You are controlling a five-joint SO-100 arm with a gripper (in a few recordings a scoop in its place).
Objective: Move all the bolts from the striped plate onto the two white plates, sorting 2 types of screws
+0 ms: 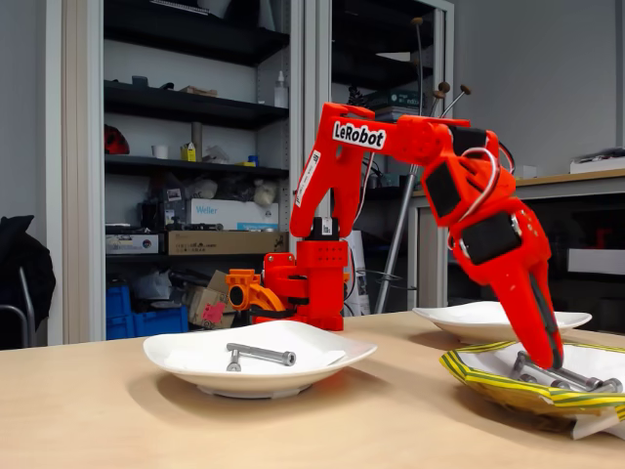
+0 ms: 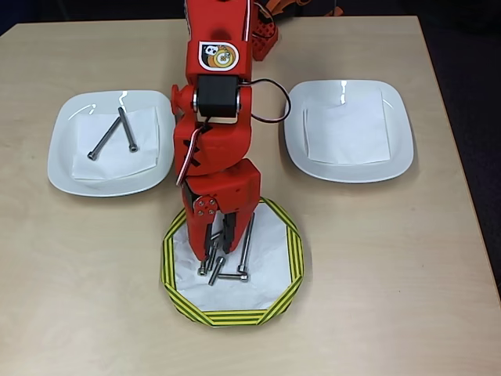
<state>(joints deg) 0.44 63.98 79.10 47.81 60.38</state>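
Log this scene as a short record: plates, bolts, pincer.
left white plate: two long bolts on a paper sheet, overhead view
right white plate: paper sheet, no bolts
striped plate: several bolts left, long and short, lying close together
pincer: down in the striped plate among the bolts; open or shut cannot be told
arm base: at the table's far edge, between the white plates
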